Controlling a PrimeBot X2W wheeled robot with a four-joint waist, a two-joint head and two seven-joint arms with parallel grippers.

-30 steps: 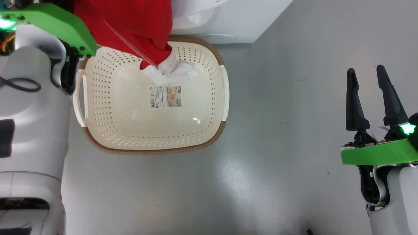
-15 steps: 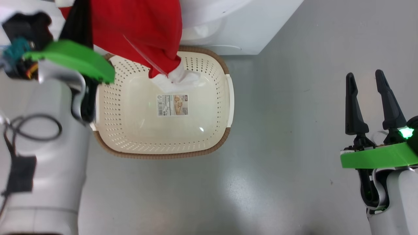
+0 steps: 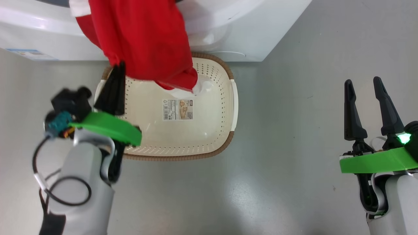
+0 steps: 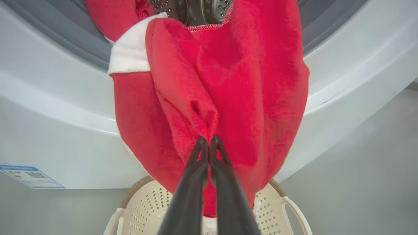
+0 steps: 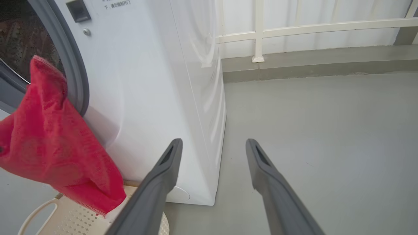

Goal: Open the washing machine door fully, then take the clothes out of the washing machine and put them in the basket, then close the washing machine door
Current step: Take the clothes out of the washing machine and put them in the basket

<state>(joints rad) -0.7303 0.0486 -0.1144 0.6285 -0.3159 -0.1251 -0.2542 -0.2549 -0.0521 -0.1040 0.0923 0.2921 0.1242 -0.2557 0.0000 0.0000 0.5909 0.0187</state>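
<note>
A red garment (image 3: pixel 143 42) with white trim hangs out of the washing machine (image 3: pixel 248 29) mouth and down over the basket (image 3: pixel 183 156). Its lower white end (image 3: pixel 204 86) lies inside the basket. My left gripper (image 4: pixel 208 140) is shut on a fold of the red garment (image 4: pixel 248 81), in front of the steel drum (image 4: pixel 196 8). In the head view the left gripper (image 3: pixel 119 67) sits over the basket's left rim. My right gripper (image 3: pixel 362 81) stands open with nothing between its fingers, off to the right over the floor. The washing machine door is out of view.
The basket stands on grey floor right against the machine's front. A small blue label (image 4: pixel 31 176) sits low on the machine. In the right wrist view a low kerb and white railing (image 5: pixel 258 36) run behind the machine's side (image 5: pixel 196 81). Open floor lies to the right.
The head camera has shifted, bringing more of the machine into view. My left arm has drawn back from the machine toward me, pulling the red garment further out over the basket. The right gripper is unchanged.
</note>
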